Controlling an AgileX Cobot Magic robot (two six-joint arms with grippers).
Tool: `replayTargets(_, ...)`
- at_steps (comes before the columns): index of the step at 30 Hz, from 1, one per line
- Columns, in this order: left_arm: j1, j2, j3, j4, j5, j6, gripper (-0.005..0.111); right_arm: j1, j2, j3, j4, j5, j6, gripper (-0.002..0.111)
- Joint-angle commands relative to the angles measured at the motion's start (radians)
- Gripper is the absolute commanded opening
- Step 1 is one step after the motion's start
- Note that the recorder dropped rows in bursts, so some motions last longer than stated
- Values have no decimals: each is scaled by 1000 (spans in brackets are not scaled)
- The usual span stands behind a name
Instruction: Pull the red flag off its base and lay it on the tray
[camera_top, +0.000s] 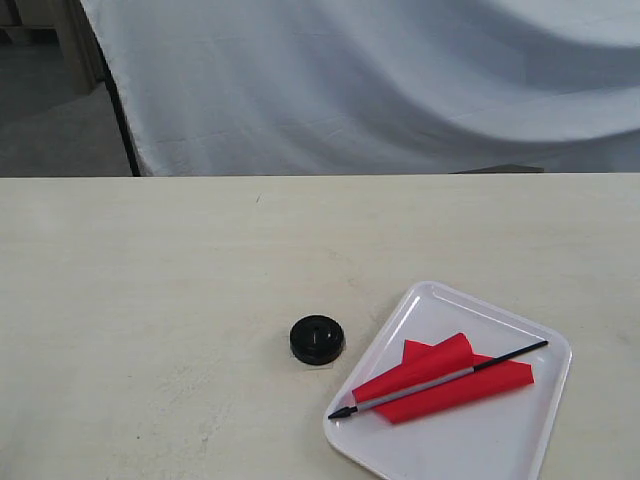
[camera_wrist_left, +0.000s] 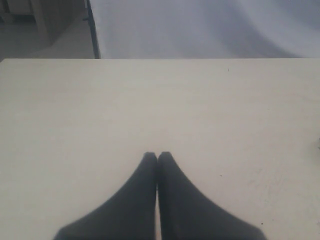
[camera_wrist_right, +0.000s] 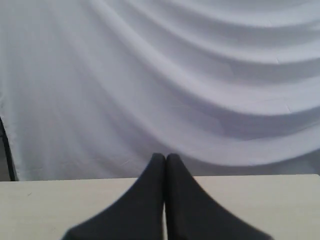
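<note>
"Two hands, what state?"

"The left hand (camera_wrist_left: 157, 156) and the right hand (camera_wrist_right: 165, 157) are each pressed together, pinching nothing. Neither shows in the exterior view."

"And the red flag (camera_top: 440, 385)?"

"It lies flat on the tray (camera_top: 470, 445), with the pole slanting from two o'clock down to eight. The base (camera_top: 317, 339) sits alone on the bench (camera_top: 150, 300), near the tray's nine-o'clock side but not touching it."

"What could go wrong?"

"I'd judge the job done, so mostly a stray sweep. The pointed tip reaches the rim at eight o'clock, and a knock to the tray there could roll the pole out. The base looks light and would probably skid."

"Room?"

"Plenty of bare bench from nine through twelve o'clock. The tray's five-o'clock corner runs out of frame, so I cannot tell how near the bench edge it sits."
</note>
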Motion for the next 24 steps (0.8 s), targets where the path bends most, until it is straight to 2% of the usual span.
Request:
replayTargets(1, -4, -1, 2, 0, -3, 1, 0, 2, 5, 94, 65, -113, 23, -1)
replayTargets(4, -4, -1, 2, 0, -3, 1, 0, 2, 5, 166, 187, -225, 21, -1)
replayTargets(9, -4, -1, 2, 0, -3, 1, 0, 14, 5, 218, 200, -300, 57, -1)
replayTargets(16, -4, -1, 2, 0, -3, 1, 0, 35, 5, 218, 95, -98, -20, -1)
replayTargets(24, -4, -1, 2, 0, -3, 1, 0, 35, 5, 218, 144, -63, -22, -1)
